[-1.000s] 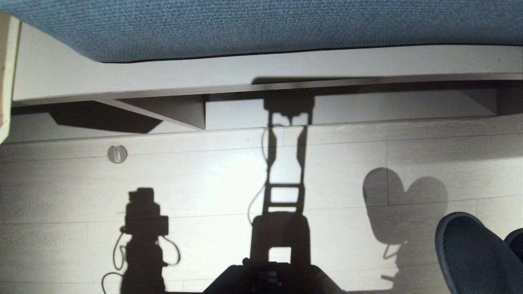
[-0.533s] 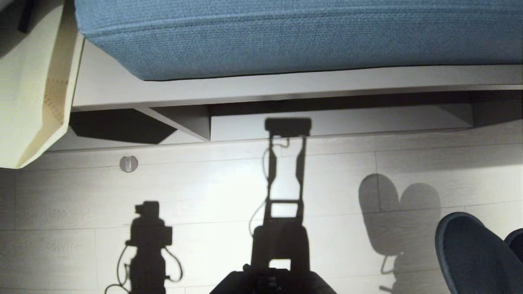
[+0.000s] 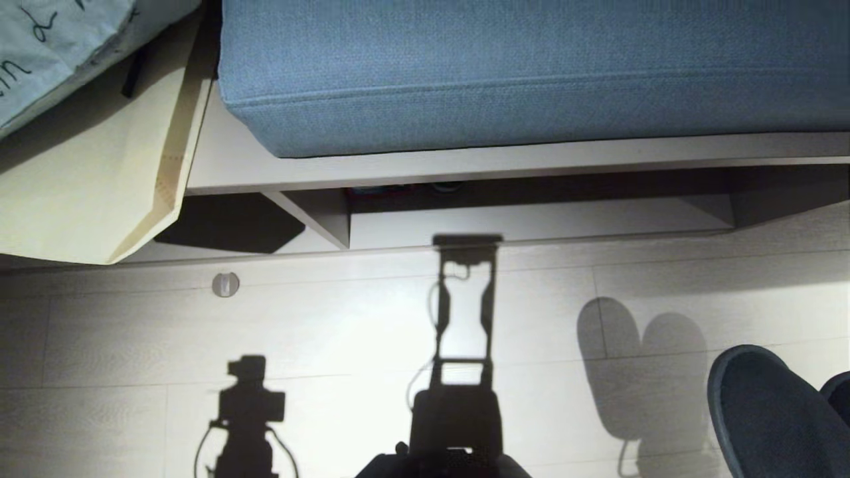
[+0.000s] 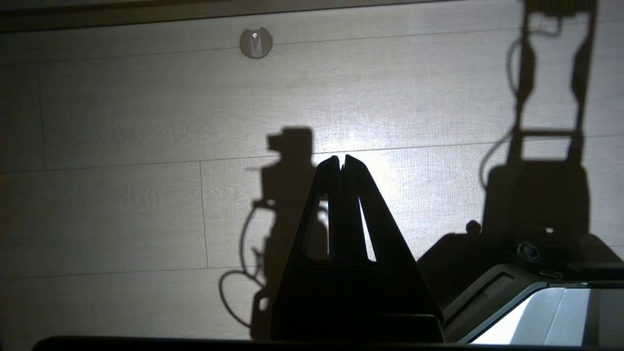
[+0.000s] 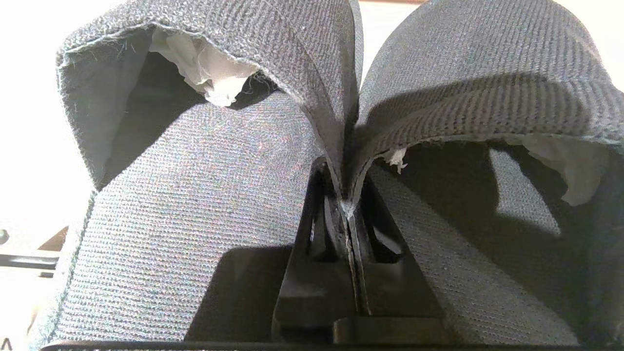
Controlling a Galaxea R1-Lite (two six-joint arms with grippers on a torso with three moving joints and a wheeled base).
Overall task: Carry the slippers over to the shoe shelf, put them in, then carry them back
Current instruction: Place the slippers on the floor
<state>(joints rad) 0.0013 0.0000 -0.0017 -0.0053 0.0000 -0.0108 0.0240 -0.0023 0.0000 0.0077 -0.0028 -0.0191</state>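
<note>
The dark grey fabric slippers (image 5: 195,195) hang side by side, and my right gripper (image 5: 345,195) is shut on their two inner edges pinched together. In the head view the slippers (image 3: 770,411) show at the lower right, held above the pale floor. The shoe shelf (image 3: 531,219) is the low open compartment ahead, under a bench, with a thin upright divider (image 3: 325,219) and a dark back. My left gripper (image 4: 341,161) is shut and empty over the floor on the left side.
A blue cushion (image 3: 531,73) lies on the bench above the shelf. A cream paper bag (image 3: 99,179) hangs over the shelf's left end. A small round metal stop (image 3: 225,284) sits on the floor before the shelf. My base (image 3: 441,465) shows at the bottom edge.
The head view has tilted up: bench, shelf and floor have slid down the picture, and more cushion and the paper bag have come into view. The slippers keep their place in the view.
</note>
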